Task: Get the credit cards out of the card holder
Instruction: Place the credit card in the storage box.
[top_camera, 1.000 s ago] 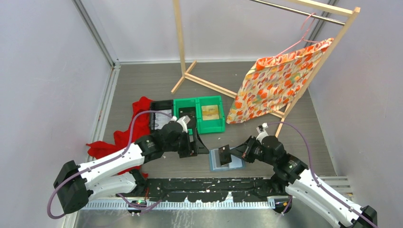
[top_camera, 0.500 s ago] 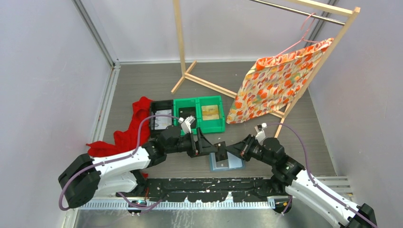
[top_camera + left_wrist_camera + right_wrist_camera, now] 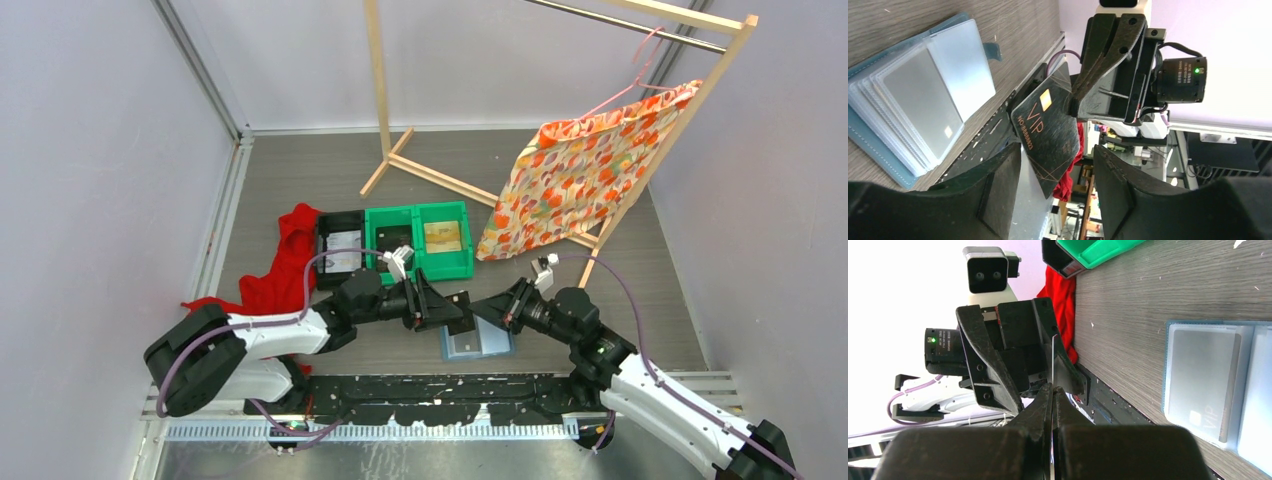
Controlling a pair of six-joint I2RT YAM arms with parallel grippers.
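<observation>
At the far left of the desk (image 3: pixel 290 175) a red cloth (image 3: pixel 282 268) lay bunched, just beside a black bin (image 3: pixel 340 217). Two joined green bins (image 3: pixel 440 268) sat right of that.

Nearer to us, the left arm reached rightward over the desk. Its claw (image 3: pixel 1057 152) stood open, the two dark fingers (image 3: pixel 998 195) spread wide. Between those fingers hung the lower corner of a black card (image 3: pixel 1045 131), printed VIP with a gold chip. We could not tell whether either finger touched it. The card was out of the holder (image 3: pixel 480 345) and off the desk, held tilted in the air.

The card's upper right edge was pinched by the right claw (image 3: pixel 1052 390), whose fingers were pressed together on it. In the right wrist view the card showed edge-on as a thin line. The two claws faced each other over the middle of the desk, just on the far side of the holder.

The holder lay open and flat near the near edge of the desk, slate-blue, with clear sleeves fanned out. A grey card (image 3: pixel 1200 375), also marked VIP, sat in the top sleeve.

Further right and at the far side stood a wooden rack (image 3: pixel 440 178), with a patterned cloth (image 3: pixel 585 175) hanging from it.
</observation>
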